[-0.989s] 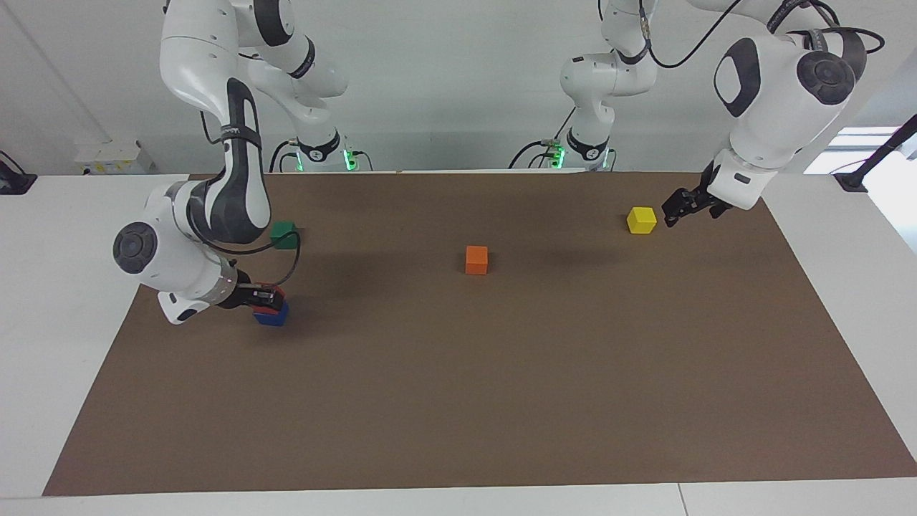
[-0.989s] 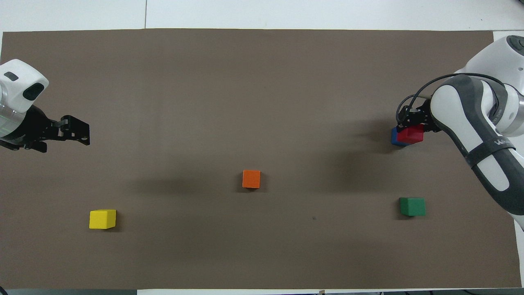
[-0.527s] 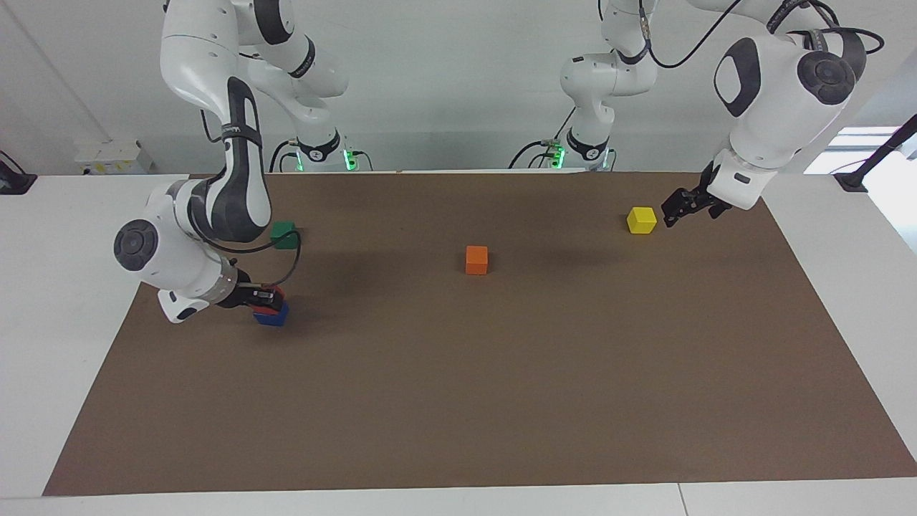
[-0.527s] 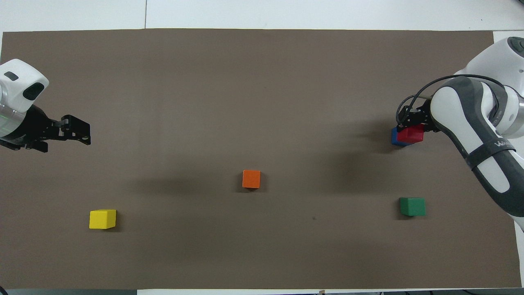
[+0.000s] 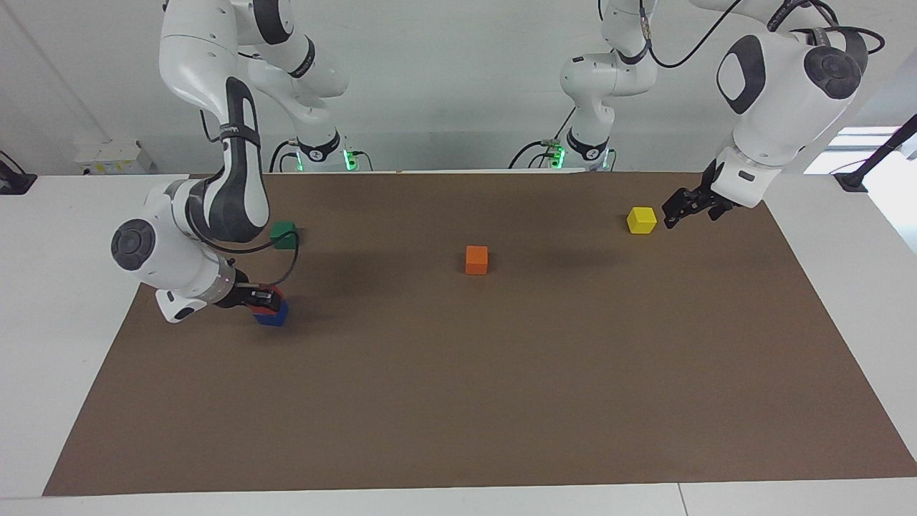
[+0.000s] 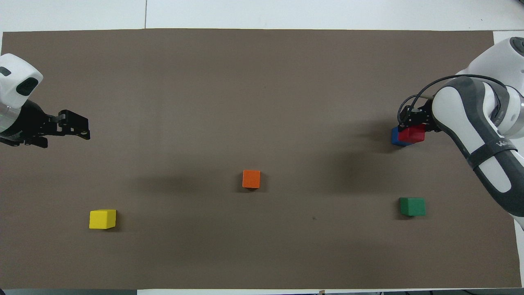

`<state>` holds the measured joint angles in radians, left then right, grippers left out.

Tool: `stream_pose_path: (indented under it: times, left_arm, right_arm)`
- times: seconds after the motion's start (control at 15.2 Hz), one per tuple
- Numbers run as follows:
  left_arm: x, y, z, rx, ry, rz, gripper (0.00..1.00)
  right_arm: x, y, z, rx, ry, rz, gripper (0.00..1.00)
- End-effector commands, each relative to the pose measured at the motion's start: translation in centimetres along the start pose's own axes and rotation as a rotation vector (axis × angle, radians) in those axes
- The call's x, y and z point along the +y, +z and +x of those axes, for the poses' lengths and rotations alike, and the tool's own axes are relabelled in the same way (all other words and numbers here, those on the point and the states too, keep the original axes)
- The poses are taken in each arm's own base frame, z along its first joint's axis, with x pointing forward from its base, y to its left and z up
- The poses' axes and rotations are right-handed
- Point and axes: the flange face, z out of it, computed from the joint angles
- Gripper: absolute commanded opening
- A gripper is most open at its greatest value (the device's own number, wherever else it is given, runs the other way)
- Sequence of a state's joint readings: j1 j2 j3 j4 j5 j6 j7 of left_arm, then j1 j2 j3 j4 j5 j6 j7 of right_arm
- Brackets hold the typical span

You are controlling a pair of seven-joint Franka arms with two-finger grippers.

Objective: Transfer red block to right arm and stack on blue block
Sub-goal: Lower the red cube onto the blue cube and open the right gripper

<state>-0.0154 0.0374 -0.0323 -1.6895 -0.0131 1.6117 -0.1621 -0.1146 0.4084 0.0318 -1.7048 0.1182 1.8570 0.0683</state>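
The red block [image 5: 274, 306] sits on top of the blue block [image 5: 271, 318] near the right arm's end of the mat. In the overhead view the red block [image 6: 412, 134] covers most of the blue block [image 6: 394, 137]. My right gripper [image 5: 266, 297] is at the red block, level with it; it also shows in the overhead view [image 6: 412, 123]. My left gripper [image 5: 669, 216] is open and empty, in the air beside the yellow block [image 5: 642, 219] at the left arm's end; it also shows in the overhead view [image 6: 84, 129].
An orange block [image 5: 476, 259] lies mid-mat. A green block [image 5: 284, 234] lies nearer to the robots than the blue and red stack. The brown mat [image 5: 501, 401] covers the white table.
The right arm's wrist has stayed still; the red block stays on the blue block. The left arm has lifted a little.
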Motion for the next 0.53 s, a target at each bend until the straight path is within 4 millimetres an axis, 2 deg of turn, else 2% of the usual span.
stream_pose_path:
  times: [0.0,0.2,0.33,0.4,0.46]
  left_arm:
    - [-1.0,-1.0,-0.5,-0.003,-0.028,-0.014,1.00]
    - [-0.9,-1.3,-1.1,-0.009,-0.025,-0.012,1.00]
    - [-0.9,-1.4,-1.8,-0.021,-0.025,-0.010,1.00]
    - [-0.9,-1.3,-1.7,-0.015,-0.025,-0.011,1.00]
    - [-1.0,-1.4,-1.6,-0.008,-0.025,-0.012,1.00]
  right_arm:
    - [0.5,0.6,-0.5,0.016,0.006,-0.019,0.00]
    - [0.5,0.7,-0.4,0.020,0.010,-0.019,0.02]
    - [0.5,0.7,-0.4,0.020,0.008,-0.019,0.34]
    - [0.5,0.7,-0.4,0.020,0.008,-0.019,0.46]
    - [0.5,0.7,-0.4,0.019,0.008,-0.019,0.53]
